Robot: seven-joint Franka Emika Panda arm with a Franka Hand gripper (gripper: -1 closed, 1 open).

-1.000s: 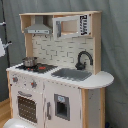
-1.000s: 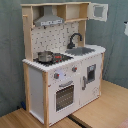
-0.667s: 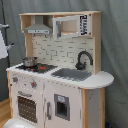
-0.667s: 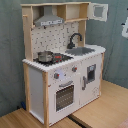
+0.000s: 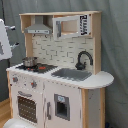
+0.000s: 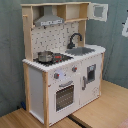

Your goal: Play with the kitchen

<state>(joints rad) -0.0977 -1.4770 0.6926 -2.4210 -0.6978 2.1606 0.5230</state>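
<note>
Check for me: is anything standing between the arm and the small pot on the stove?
Nothing visible does. The pot sits alone on the stovetop of the kitchen, and the arm at the first exterior view's left edge has open air between.

In both exterior views, the pot [image 5: 29, 61] [image 6: 44, 56] sits on the kitchen [image 5: 95, 82] [image 6: 35, 82], beside the sink [image 5: 71, 74] [image 6: 80, 50].

A grey fabric backdrop [image 5: 115, 45] hangs behind the toy kitchen, and a light wooden tabletop [image 6: 100, 112] lies under it.
</note>
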